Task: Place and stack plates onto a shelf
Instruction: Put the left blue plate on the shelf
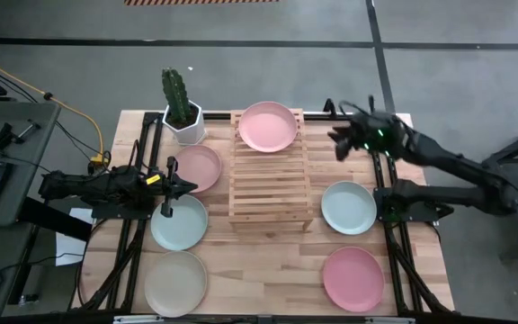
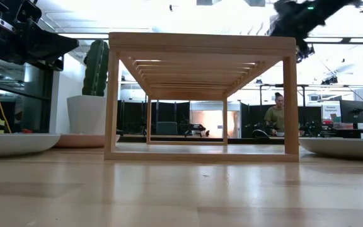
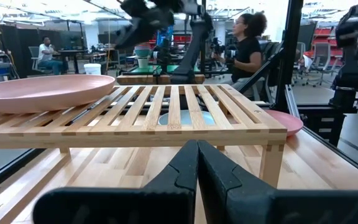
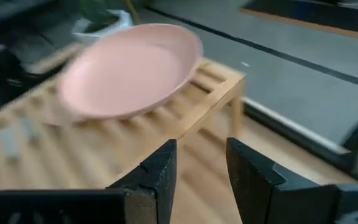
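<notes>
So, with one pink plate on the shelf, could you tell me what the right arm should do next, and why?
Probably swing the right gripper, open and empty beside the shelf, toward the mint plate on its side. One pink plate sits on the shelf; five wait on the table.

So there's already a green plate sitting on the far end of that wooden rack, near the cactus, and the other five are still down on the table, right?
Not quite: the plate on the far end of the wooden rack, near the cactus, is pink, not green, as the high view shows. The other five do lie on the table.
</notes>
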You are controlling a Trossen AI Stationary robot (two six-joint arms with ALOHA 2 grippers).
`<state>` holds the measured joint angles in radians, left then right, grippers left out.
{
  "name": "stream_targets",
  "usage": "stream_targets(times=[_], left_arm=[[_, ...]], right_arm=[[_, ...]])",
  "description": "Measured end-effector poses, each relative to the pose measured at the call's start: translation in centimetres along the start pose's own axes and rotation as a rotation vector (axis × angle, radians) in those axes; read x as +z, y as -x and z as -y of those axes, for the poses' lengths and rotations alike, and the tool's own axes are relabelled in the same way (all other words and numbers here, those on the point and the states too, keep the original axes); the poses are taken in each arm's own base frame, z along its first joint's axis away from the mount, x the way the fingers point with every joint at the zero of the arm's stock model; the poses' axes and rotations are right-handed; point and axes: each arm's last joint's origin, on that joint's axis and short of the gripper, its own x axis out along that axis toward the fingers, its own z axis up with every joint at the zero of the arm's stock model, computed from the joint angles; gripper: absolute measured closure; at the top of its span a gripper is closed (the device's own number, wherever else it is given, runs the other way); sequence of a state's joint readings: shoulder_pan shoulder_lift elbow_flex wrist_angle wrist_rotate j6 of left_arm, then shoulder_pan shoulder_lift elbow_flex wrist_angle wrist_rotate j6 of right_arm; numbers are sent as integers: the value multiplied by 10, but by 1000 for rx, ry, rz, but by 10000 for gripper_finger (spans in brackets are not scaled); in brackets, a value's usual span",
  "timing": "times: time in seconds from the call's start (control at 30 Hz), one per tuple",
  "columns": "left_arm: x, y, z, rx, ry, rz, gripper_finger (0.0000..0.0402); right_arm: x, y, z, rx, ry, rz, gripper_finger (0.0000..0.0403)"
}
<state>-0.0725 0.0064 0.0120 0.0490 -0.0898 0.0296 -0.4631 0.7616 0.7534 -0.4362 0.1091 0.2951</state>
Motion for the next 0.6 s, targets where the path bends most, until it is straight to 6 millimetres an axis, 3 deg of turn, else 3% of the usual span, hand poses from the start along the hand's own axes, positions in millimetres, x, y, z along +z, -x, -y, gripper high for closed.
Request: stream_targets(times=[0.23,0.4,0.6], left_arm=[[0,0,0,0,0,0,401],[0,0,0,0,-2,0,402],[0,0,-2,61,-242,-8,402]], right_arm=[[-53,13,-4,255,-71,218,281],[-62,12,-11,381,-28,287,281],[-65,10,-19,452,4,263,281]])
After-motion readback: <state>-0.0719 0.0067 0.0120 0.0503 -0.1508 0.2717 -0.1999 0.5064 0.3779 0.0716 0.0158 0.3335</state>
